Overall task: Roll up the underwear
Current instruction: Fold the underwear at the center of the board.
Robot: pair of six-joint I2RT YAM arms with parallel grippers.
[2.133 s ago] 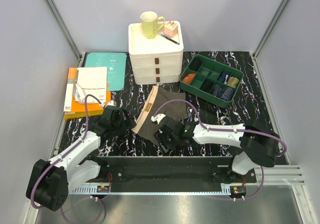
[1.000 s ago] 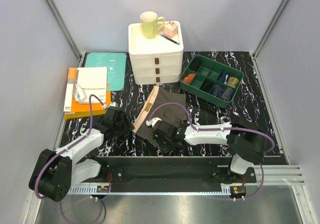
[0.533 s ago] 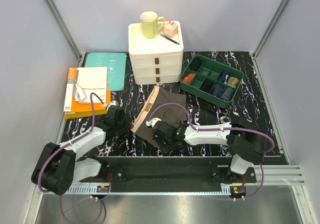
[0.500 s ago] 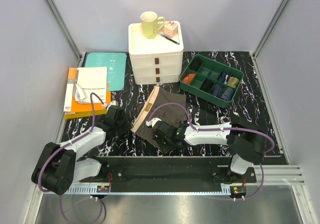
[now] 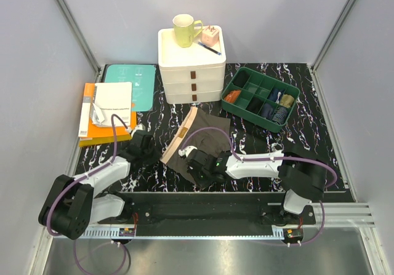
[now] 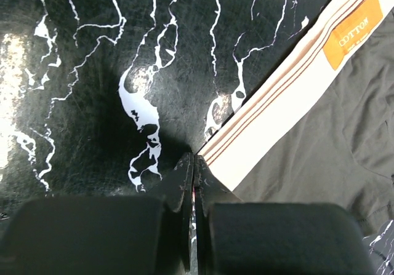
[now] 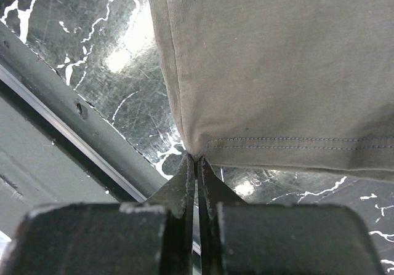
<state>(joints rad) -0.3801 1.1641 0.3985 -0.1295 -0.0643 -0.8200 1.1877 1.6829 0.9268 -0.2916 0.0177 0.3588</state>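
Note:
One dark olive-brown underwear [image 5: 206, 141] lies spread on the black marbled table, its beige waistband [image 5: 180, 136] toward the left. In the left wrist view the waistband [image 6: 289, 96] carries an orange label. My left gripper [image 6: 194, 159] is shut, just beside the waistband's near corner. From above, the left gripper [image 5: 158, 159] sits at that waistband end. My right gripper [image 7: 197, 158] is shut on the near corner of the leg hem of the underwear [image 7: 277, 59], and the cloth bunches at its tips. Seen from above, the right gripper [image 5: 192, 168] is at the garment's near edge.
A white drawer unit [image 5: 192, 72] with a mug [image 5: 184, 30] on top stands behind the garment. A green divided organizer [image 5: 260, 98] holds small bundles at the back right. Books [image 5: 108, 112] lie at the left. The metal rail [image 7: 61, 133] runs just beside the right gripper.
Both grippers have closed over the last second, the left just beside the waistband corner and the right on the hem corner. The arms have barely shifted.

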